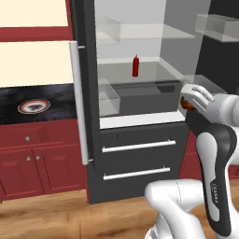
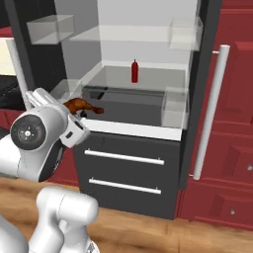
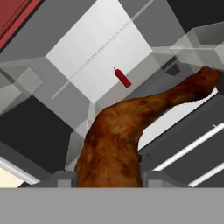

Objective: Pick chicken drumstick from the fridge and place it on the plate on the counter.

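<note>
White arm bent at the elbow, two-finger gripper closed on the reddish-brown chicken drumstick, held just in front of the open dark grey fridge, thin end toward the shelves.

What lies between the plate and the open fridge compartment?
In the left base view, bare counter, then the fridge's silver handle and dark frame, lie between the plate and the compartment.

Reddish-brown chicken drumstick — red bottle

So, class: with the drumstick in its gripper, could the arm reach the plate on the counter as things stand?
Probably yes: the plate lies bare on the counter, left of the fridge, gripper outside, holding the chicken drumstick.
</note>
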Robot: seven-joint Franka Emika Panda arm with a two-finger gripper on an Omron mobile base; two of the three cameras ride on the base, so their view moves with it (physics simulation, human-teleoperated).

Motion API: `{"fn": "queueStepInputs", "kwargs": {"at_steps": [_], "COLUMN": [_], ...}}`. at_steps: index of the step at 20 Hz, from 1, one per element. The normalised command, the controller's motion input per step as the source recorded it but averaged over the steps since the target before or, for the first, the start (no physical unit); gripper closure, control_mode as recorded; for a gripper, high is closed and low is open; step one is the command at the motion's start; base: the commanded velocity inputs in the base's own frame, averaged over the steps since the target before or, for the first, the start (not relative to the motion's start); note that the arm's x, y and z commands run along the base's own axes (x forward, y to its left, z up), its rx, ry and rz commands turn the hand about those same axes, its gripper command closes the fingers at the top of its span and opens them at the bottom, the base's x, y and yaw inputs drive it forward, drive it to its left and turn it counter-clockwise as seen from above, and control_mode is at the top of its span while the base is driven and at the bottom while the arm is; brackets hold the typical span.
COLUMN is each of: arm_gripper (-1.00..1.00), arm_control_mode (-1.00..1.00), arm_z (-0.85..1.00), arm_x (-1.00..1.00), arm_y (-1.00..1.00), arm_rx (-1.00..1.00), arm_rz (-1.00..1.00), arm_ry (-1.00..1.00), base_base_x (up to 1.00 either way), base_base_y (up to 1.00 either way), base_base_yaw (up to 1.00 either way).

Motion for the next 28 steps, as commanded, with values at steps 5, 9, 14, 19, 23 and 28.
{"fn": "queueStepInputs", "kwargs": {"at_steps": [5, 9, 14, 19, 23, 28], "arm_gripper": [1.0, 1.0, 1.0, 1.0, 1.0, 1.0], "arm_control_mode": [1.0, 1.0, 1.0, 1.0, 1.0, 1.0], "arm_z": [0.0, 0.0, 0.0, 0.0, 0.0, 0.0], "arm_x": [0.0, 0.0, 0.0, 0.0, 0.0, 0.0], "arm_y": [0.0, 0.0, 0.0, 0.0, 0.0, 0.0], "arm_rx": [0.0, 0.0, 0.0, 0.0, 0.0, 0.0], "arm_rz": [0.0, 0.0, 0.0, 0.0, 0.0, 0.0], "arm_ry": [0.0, 0.0, 0.0, 0.0, 0.0, 0.0], "base_base_x": [-0.39, -0.27, -0.18, 0.0, 0.03, 0.37], "base_base_y": [0.54, 0.64, 0.67, 0.69, 0.67, 0.62], "base_base_yaw": [0.0, 0.0, 0.0, 0.0, 0.0, 0.0]}}
